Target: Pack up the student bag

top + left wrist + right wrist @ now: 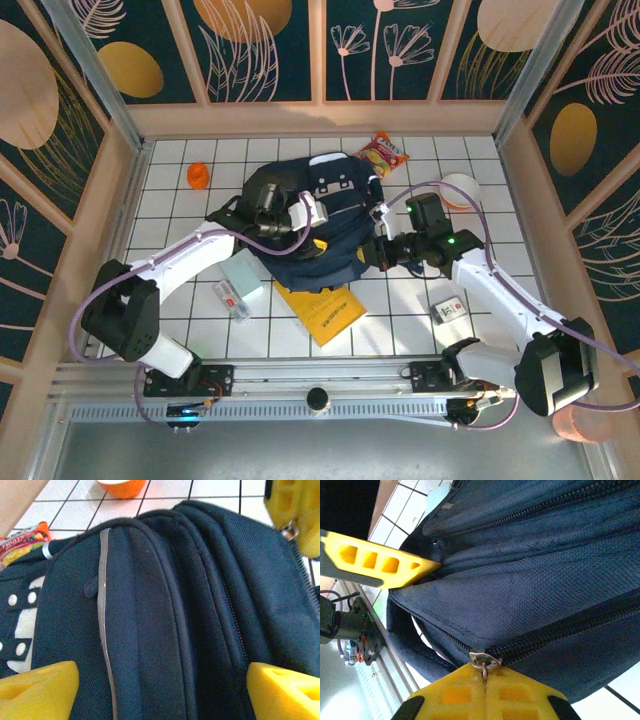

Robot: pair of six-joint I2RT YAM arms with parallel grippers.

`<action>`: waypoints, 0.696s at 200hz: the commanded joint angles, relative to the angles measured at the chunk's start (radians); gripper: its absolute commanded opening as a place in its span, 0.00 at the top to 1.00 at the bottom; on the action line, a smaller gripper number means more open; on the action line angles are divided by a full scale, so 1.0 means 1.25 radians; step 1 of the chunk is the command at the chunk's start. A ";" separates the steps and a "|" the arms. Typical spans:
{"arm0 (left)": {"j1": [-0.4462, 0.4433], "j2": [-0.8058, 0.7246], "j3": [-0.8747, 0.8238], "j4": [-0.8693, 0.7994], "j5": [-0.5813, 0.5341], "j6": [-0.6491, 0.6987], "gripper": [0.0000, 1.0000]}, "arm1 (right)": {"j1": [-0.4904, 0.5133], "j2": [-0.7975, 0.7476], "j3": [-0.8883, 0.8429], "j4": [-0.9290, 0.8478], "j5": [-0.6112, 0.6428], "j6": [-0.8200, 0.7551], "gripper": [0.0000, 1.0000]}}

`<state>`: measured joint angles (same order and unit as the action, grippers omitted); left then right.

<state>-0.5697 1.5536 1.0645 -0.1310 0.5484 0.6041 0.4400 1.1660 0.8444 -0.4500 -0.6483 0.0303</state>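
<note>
A white tiled table (400,320), closed in by dark panels with painted flowers, is carrying the whole scene. The student bag (340,225) is lying in the middle of it, toward the far side, between the two arms. A yellow booklet (322,308) is resting in front of it, touching its near edge. The left gripper (160,695) is hanging released over the bag's top, jaws wide, holding nothing. The right gripper (485,682) is pinching the small metal zipper pull (483,661). The bag is looking soft and floppy, and probably light while it is empty. The cloth will be sagging and folding under the fingers, so I would be taking it by the pull or by the firmer rim of the opening.
</note>
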 commanded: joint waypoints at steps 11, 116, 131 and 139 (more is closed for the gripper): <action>0.002 0.070 -0.009 0.056 -0.154 -0.016 0.67 | -0.007 0.000 0.052 0.004 -0.031 -0.023 1.00; -0.119 -0.059 0.032 0.279 -0.433 -0.598 1.00 | 0.066 0.056 0.154 -0.007 0.117 0.118 1.00; -0.122 -0.033 0.065 0.270 -0.498 -0.624 1.00 | 0.073 0.058 0.172 -0.013 0.105 0.134 1.00; -0.123 -0.017 0.082 0.264 -0.523 -0.618 1.00 | 0.079 0.058 0.179 -0.013 0.087 0.147 1.00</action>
<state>-0.7128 1.5005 1.0592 0.0490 0.0380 -0.0288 0.5049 1.2289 1.0096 -0.4900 -0.4919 0.1516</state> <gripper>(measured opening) 0.044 0.047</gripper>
